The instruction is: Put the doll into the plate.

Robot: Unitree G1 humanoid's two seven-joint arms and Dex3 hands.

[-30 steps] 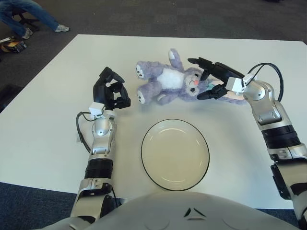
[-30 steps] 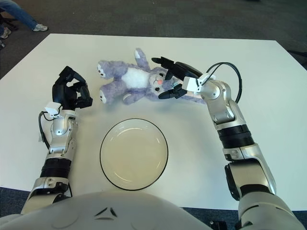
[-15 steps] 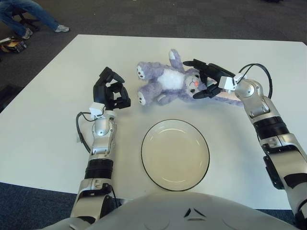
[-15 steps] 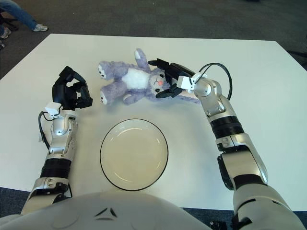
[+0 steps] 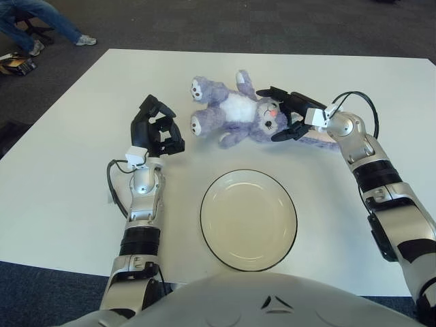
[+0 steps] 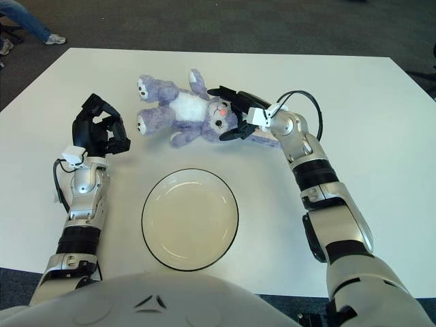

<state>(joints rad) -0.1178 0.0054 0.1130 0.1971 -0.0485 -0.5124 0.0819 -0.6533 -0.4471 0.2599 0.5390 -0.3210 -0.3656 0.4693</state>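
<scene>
A purple plush rabbit doll (image 5: 235,112) with a white belly lies on its back at the far middle of the white table (image 5: 68,170), feet to the left, head to the right. My right hand (image 5: 285,116) is at the doll's head, its black fingers (image 5: 294,102) closed around it from the right. A round cream plate (image 5: 201,219) with a dark rim sits nearer to me, just below the doll, with nothing in it. My left hand (image 5: 157,129) is held up left of the doll, fingers curled, holding nothing.
The table's far edge runs just behind the doll. A person's legs (image 5: 41,20) and a small object on the floor (image 5: 17,63) show beyond the far left corner. A black cable (image 5: 357,102) loops at my right wrist.
My right hand moved down a little at the doll's head and closed its fingers around it. The doll shifted left and turned slightly, feet swinging farther away. The left hand stayed put.
</scene>
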